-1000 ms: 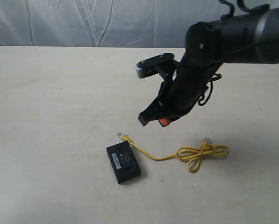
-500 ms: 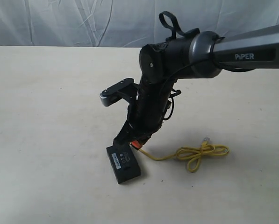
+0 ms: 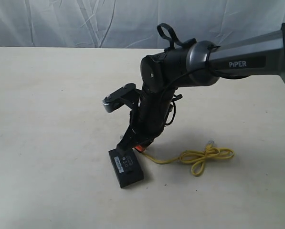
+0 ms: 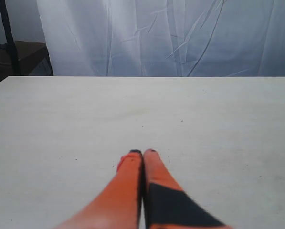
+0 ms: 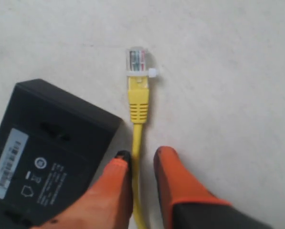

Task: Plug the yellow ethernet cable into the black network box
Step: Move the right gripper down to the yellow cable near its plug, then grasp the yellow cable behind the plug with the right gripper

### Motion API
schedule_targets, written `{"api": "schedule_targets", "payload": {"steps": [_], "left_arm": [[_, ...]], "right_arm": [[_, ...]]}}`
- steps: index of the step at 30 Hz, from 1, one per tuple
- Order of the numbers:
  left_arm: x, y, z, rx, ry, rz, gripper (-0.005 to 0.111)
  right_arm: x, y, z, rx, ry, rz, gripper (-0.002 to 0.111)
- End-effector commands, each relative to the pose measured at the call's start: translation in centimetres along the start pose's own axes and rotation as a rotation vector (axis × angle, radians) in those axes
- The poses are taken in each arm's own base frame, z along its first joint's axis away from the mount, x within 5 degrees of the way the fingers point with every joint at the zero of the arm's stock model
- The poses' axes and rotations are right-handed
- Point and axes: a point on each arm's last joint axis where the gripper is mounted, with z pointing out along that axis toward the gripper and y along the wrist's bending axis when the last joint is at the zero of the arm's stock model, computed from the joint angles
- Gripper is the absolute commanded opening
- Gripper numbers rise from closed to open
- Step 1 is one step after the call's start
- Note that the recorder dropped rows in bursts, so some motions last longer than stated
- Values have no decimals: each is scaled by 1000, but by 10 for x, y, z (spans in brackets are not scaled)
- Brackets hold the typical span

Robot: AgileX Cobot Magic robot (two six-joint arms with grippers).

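Now the right hand [image 5: 139, 160] straddles the yellow ethernet cable [image 5: 138, 105], fingers narrowly apart, just beside the black network box [image 5: 51, 152] — better to pinch squarely behind the plug [image 5: 136, 59], so it won't swivel.

box [image 5: 47, 162] beside right end effector [image 5: 141, 157], open table [image 5: 228, 71] beyond

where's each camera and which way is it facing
Exterior: off the arms, looking down at the table, right gripper, black network box, yellow ethernet cable.
Left wrist: left arm, facing across the table to a curtain; shut left gripper shows.
Right wrist: right arm, looking down at plug and box; its open fingers straddle the cable.
Shared: exterior and right wrist show box, cable, right gripper.
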Motion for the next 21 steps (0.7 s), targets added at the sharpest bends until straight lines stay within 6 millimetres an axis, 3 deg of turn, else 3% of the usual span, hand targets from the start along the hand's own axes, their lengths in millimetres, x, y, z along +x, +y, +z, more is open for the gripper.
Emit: {"api": "schedule_targets", "payload": {"steps": [1,19,21], "left_arm": [[0,0,0,-1,-13,0,0],[0,0,0,-1,-13,0,0],[0,0,0,-1,-13,0,0]], "right_arm": [[-1,1,-2,-9,4,-3,21],[0,-1,11,-2,17,-5,21],[0,-1,11,-1,17,-6,17]]}}
